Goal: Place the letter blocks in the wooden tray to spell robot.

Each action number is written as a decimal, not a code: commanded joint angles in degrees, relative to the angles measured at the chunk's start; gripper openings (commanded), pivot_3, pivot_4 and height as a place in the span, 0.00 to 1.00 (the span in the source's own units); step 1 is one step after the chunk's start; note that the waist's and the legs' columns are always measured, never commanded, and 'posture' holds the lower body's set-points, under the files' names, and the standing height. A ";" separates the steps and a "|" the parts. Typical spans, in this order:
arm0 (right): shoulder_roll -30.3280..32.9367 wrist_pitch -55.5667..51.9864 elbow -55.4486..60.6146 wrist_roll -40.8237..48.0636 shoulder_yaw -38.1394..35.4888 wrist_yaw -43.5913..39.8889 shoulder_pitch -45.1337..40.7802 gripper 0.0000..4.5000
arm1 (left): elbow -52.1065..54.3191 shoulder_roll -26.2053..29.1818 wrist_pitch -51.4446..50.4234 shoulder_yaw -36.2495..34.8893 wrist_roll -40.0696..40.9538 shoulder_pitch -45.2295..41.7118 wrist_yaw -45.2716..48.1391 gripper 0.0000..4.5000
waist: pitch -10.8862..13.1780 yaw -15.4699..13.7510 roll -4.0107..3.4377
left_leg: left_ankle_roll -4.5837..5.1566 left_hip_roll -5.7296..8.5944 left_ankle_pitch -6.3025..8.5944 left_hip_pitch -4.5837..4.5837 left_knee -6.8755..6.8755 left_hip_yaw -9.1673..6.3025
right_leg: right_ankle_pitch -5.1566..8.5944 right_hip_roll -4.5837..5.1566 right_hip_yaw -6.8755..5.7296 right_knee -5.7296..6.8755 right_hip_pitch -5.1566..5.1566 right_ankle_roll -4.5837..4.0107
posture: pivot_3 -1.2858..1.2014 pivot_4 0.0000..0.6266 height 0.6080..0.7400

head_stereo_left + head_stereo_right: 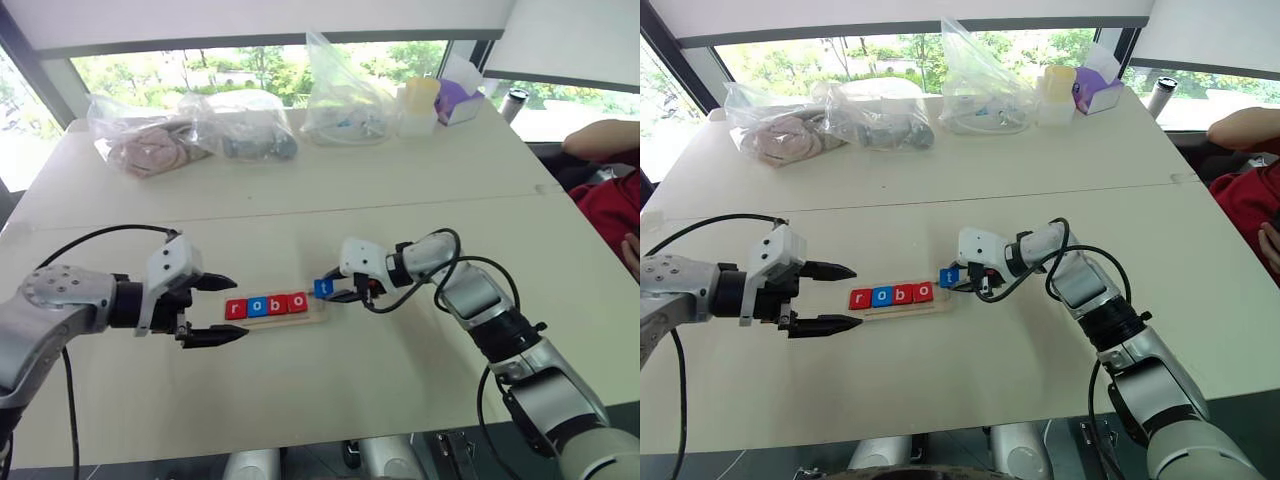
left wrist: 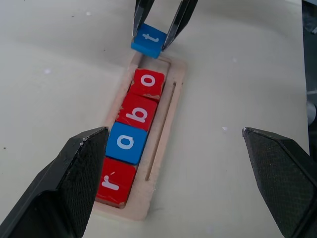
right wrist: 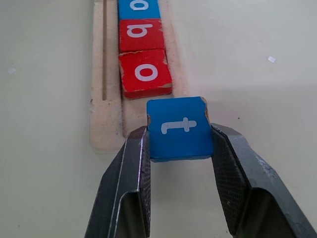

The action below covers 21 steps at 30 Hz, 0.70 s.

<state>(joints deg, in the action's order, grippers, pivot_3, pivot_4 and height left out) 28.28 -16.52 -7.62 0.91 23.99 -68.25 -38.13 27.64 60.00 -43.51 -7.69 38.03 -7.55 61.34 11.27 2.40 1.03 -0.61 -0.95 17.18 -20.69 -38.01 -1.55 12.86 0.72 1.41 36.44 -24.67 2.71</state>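
— Tile position? Blue "t" tile [image 3: 180,128] hangs just past the wooden tray [image 2: 157,163]'s empty end slot, clamped by the right pincer [image 1: 345,291].
— Handling? Looks light, stiff, smooth; side edges suit gripping. Left pincer [image 1: 222,309] gapes empty.

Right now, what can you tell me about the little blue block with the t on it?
The t block is a small flat square tile, blue with a white lowercase t and slightly chipped corners. The right claw pinches it by two opposite sides, lifted and tilted just past the open end of the tray. It sits next to the red o, not yet in its slot. Only the claw's fingers touch it.
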 commanded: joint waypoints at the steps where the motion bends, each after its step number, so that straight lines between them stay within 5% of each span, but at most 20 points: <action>1: -0.28 -0.78 2.78 0.76 -0.19 -0.77 -0.72 0.26 | 1.32 -0.48 -0.10 -0.57 0.46 -1.05 -0.96 1.00 | 0.00 0.03 0.00 | 0.00 0.00 0.00 0.00 0.00 0.00 | 0.00 0.00 0.00 0.00 0.00 0.00 | 0.52 0.24 1.00; 21: -3.92 -5.98 6.02 -0.09 1.95 1.63 0.41 0.26 | -1.01 -2.23 0.75 2.17 -1.48 -4.27 -1.32 1.00 | 0.00 0.06 0.01 | 0.00 0.00 0.00 0.00 0.00 0.00 | -0.01 -0.02 0.00 0.00 0.00 0.02 | 0.52 0.24 1.00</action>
<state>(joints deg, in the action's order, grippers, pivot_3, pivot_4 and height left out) 24.92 -21.35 -4.29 -0.33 26.48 -67.03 -37.55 26.34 57.90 -43.79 -5.29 36.72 -11.38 59.76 11.27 2.46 1.04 -0.61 -0.95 17.18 -20.70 -38.01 -1.56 12.85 0.70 1.41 36.44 -24.67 2.73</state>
